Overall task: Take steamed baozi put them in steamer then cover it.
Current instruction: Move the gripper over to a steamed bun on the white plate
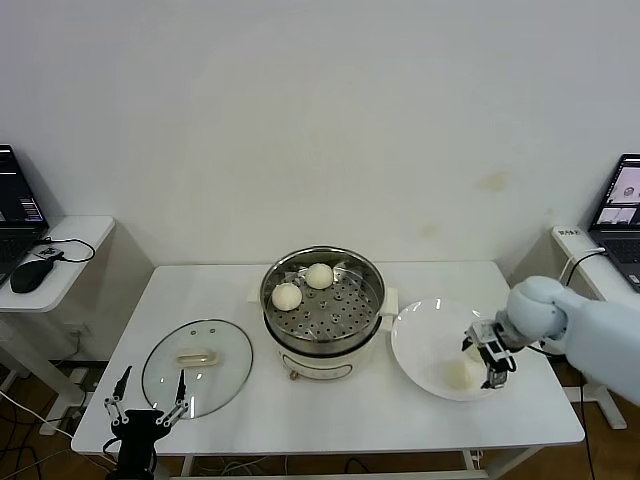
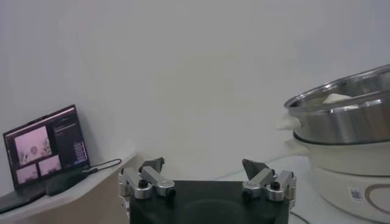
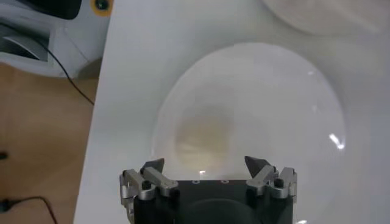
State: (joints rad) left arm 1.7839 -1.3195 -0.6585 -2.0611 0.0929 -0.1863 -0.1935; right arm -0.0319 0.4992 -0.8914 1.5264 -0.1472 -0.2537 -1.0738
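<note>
The steel steamer (image 1: 325, 312) stands mid-table with two off-white baozi (image 1: 287, 296) (image 1: 319, 275) on its perforated tray. A third baozi (image 1: 458, 375) lies on the white plate (image 1: 420, 340) to the right. My right gripper (image 1: 490, 360) hovers open just over that baozi, not touching it. In the right wrist view the baozi (image 3: 204, 137) lies just beyond the open right gripper (image 3: 206, 163), on the plate (image 3: 274, 103). The glass cover (image 1: 197, 365) lies flat on the table, left of the steamer. My left gripper (image 1: 148, 402) is open and empty at the table's front left edge, near the cover.
Side tables with laptops stand at the far left (image 1: 20, 215) and far right (image 1: 620, 215). The left wrist view shows the open left gripper (image 2: 203, 164), the steamer (image 2: 347, 115) to one side and a laptop (image 2: 46, 146) beyond.
</note>
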